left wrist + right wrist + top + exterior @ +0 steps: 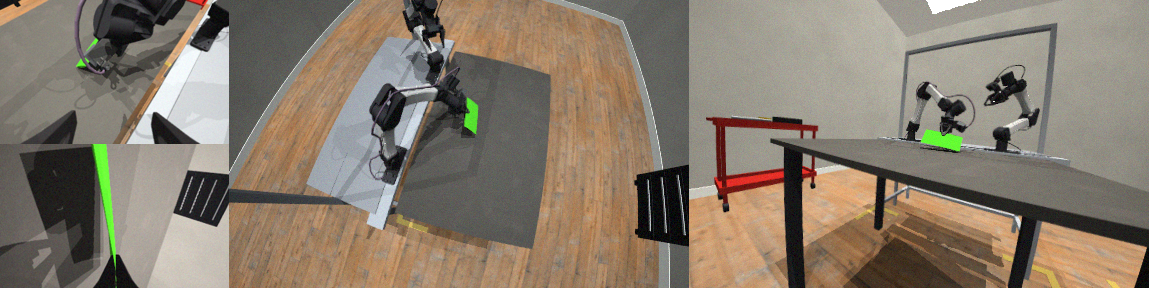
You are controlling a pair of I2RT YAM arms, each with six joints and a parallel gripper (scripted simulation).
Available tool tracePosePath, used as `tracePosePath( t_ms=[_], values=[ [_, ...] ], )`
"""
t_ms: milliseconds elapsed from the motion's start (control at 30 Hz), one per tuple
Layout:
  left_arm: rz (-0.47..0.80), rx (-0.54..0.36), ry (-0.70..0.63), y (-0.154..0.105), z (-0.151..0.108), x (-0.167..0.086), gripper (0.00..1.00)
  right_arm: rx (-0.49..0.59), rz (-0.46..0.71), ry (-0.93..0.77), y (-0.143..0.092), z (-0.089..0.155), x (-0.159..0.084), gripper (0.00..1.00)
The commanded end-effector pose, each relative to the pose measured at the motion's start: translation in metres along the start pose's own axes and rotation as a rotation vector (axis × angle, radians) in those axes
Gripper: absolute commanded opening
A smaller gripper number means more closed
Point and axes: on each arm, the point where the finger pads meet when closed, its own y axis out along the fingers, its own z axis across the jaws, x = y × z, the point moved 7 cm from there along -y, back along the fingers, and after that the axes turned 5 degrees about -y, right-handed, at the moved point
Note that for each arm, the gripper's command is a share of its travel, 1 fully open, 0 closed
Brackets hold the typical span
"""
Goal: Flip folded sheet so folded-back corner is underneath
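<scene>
The green sheet (471, 120) (939, 141) (80, 64) (105, 176) hangs tilted, low above the dark table (509, 150) (989, 175), with its shadow close beneath it. My right gripper (466, 110) (944, 133) (115, 260) is shut on its upper edge. In the right wrist view the sheet is seen nearly edge-on, with a thin darker green strip along its left side. I cannot tell the folded corner or whether both folds are shut. My left gripper (989, 103) (114, 117) is open and empty, raised well away from the sheet.
The right arm partly hides the sheet in the left wrist view. The pale base plate (346, 145) runs along one table side and carries both arms. A red cart (764, 125) stands beyond the table. A black slatted rack (664, 205) stands off the opposite side.
</scene>
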Motion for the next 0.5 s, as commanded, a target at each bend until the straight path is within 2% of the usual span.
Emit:
tracePosePath(
  t_ms=[0, 133, 467],
  values=[
    [0.008, 0.001, 0.007, -0.005, -0.002, 0.003, 0.65, -0.028, -0.009, 0.029, -0.007, 0.007, 0.0, 0.01],
    [0.005, 0.001, 0.008, -0.005, -0.002, 0.003, 0.65, -0.025, -0.007, 0.026, -0.006, 0.014, 0.001, 0.01],
    [0.009, 0.0, 0.007, -0.004, -0.002, 0.0, 0.65, -0.001, 0.012, -0.001, 0.004, 0.051, 0.004, 0.01]
  ],
)
